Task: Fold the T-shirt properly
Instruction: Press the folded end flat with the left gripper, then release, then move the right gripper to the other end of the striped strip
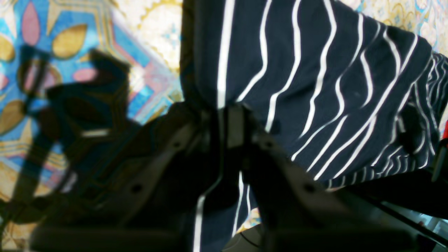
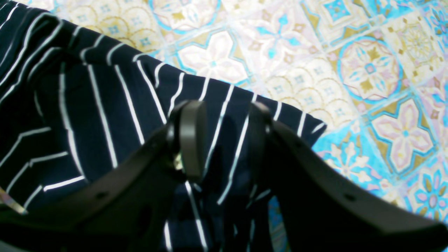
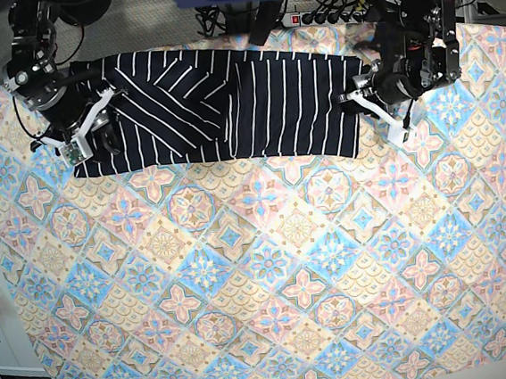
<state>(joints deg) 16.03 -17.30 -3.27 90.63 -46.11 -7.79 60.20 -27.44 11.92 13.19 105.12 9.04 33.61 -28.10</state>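
The T-shirt (image 3: pixel 227 107) lies as a long band across the far side of the counter (image 3: pixel 271 286), one end already turned over on itself, so the fold is partly done. The left claw (image 1: pixel 224 115) has its jaws pinched onto the hem directly between them. The right claw (image 2: pixel 224 140) stands parted, cloth below its jaws, not clamped. Further folds remain.

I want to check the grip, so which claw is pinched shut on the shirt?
The left claw, at the shirt's right end in the base view. Its jaws meet on the cloth; the right claw has a gap.
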